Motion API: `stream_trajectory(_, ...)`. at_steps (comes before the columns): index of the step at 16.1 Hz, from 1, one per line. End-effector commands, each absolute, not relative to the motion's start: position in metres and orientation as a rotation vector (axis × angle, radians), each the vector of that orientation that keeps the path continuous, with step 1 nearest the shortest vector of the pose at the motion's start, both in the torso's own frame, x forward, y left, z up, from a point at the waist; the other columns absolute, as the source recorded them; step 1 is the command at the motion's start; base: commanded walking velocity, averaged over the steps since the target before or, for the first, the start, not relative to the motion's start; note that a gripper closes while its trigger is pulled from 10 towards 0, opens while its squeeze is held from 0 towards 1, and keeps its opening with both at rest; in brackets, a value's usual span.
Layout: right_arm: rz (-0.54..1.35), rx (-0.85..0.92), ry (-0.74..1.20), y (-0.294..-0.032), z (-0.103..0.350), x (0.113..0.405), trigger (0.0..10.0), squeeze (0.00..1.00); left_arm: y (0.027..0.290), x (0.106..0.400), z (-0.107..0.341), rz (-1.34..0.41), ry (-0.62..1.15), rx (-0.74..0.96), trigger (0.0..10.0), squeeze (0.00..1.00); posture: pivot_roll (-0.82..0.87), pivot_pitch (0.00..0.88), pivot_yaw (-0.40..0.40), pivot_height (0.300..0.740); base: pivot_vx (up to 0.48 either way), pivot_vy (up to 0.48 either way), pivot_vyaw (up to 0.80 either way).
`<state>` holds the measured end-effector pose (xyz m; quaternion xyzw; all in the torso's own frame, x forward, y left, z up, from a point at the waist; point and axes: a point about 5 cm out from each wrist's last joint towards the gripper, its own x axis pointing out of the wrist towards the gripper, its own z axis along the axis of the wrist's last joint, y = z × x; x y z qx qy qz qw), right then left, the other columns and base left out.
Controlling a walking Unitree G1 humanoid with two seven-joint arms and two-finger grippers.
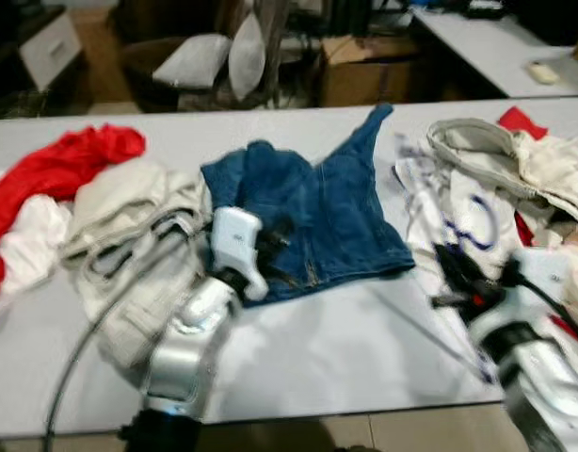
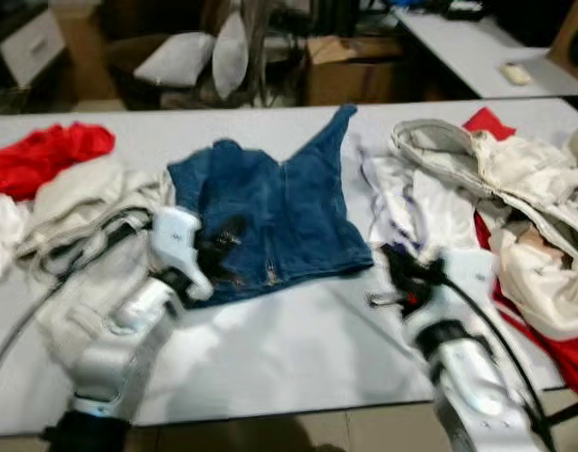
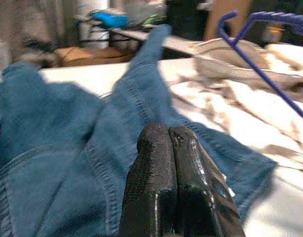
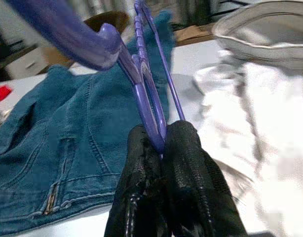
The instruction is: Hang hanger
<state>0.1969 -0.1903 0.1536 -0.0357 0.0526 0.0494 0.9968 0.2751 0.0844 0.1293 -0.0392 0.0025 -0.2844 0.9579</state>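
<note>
A white desk (image 1: 345, 358) strewn with clothing lies before the robot, with a pair of blue jeans (image 1: 308, 212) spread near its middle. The right gripper (image 4: 162, 143) is clenched on a purple hanger (image 4: 141, 74), pinching a thin part of its frame between the two black fingers (image 4: 191, 163); the hanger rises from the gripper above the near right part of the desk, to the right of the jeans and over a heap of white clothes (image 2: 440, 202). From the left wrist camera the same hanger (image 3: 260, 54) shows against that pale heap. The left gripper (image 3: 172, 138) is pressed shut with nothing between its fingertips, and sits low over the near edge of the jeans, left of centre. A grey garment (image 1: 129, 235) lies bunched to the left of the jeans, just beside the left arm. Farther left is a red garment (image 1: 63, 165), resting partly on something white. At the far right, cream-coloured clothing (image 2: 515, 179) is piled over a red cloth (image 2: 487, 121). Beyond the desk stand a cardboard box (image 1: 364, 71) and a second table (image 1: 496, 47); the head views are somewhat blurred.
</note>
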Motion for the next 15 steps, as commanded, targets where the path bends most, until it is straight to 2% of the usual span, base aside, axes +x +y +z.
stream_trajectory(1, 0.090, -0.020, 0.117, -0.191, 0.156, 0.190, 10.0, 0.00, 0.090, 0.273, 0.131, -0.563, -0.009, -0.001, 10.0, 0.00, -0.22, 0.000, 0.053, 0.740, 0.000, -0.319, -0.78)
stream_trajectory(3, 0.071, 0.003, 0.114, -0.194, 0.157, 0.186, 10.0, 0.00, 0.085, 0.272, 0.131, -0.589, -0.016, 0.025, 10.0, 0.00, -0.20, 0.000, 0.047, 0.740, 0.000, -0.480, -0.79)
stream_trajectory(4, 0.075, 0.004, 0.121, -0.195, 0.153, 0.186, 10.0, 0.00, 0.084, 0.272, 0.133, -0.582, -0.018, 0.002, 10.0, 0.00, -0.19, 0.000, 0.042, 0.740, 0.000, -0.480, 0.00)
stream_trajectory(6, 0.109, 0.001, 0.108, -0.190, 0.152, 0.194, 10.0, 0.00, 0.083, 0.271, 0.129, -0.592, 0.012, -0.083, 10.0, 0.00, -0.20, 0.000, 0.062, 0.740, 0.000, 0.000, 0.00)
stream_trajectory(7, 0.123, -0.003, 0.097, -0.190, 0.156, 0.195, 10.0, 0.00, 0.079, 0.270, 0.129, -0.633, 0.018, -0.091, 10.0, 0.11, -0.20, 0.000, 0.072, 0.740, 0.000, 0.000, 0.00)
stream_trajectory(8, 0.123, 0.003, 0.091, -0.193, 0.159, 0.195, 10.0, 0.00, 0.076, 0.272, 0.131, -0.661, 0.013, -0.102, 10.0, 1.00, -0.21, 0.000, 0.087, 0.740, 0.000, 0.000, 0.00)
stream_trajectory(11, 0.116, -0.073, 0.126, -0.204, 0.153, 0.189, 10.0, 0.00, 0.075, 0.286, 0.125, -0.616, 0.046, -0.098, 10.0, 1.00, -0.24, 0.000, 0.125, 0.740, 0.000, 0.000, 0.00)
stream_trajectory(12, 0.094, -0.119, 0.114, -0.207, 0.154, 0.187, 10.0, 0.00, 0.074, 0.291, 0.126, -0.528, 0.031, -0.098, 10.0, 0.83, -0.23, 0.000, 0.127, 0.740, 0.000, 0.000, 0.00)
stream_trajectory(13, 0.085, -0.121, 0.107, -0.207, 0.154, 0.188, 10.0, 0.00, 0.073, 0.291, 0.125, -0.523, 0.017, -0.061, 10.0, 0.43, -0.23, 0.000, 0.124, 0.740, 0.000, 0.000, 0.00)
stream_trajectory(14, 0.092, -0.144, 0.110, -0.204, 0.153, 0.192, 10.0, 0.00, 0.073, 0.290, 0.125, -0.539, 0.012, -0.044, 10.0, 0.35, -0.23, 0.000, 0.120, 0.740, 0.000, 0.000, 0.00)
stream_trajectory(15, 0.093, -0.151, 0.106, -0.202, 0.153, 0.196, 10.0, 0.00, 0.073, 0.290, 0.124, -0.530, 0.025, -0.058, 10.0, 0.36, -0.23, 0.000, 0.112, 0.740, 0.000, -0.251, 0.00)
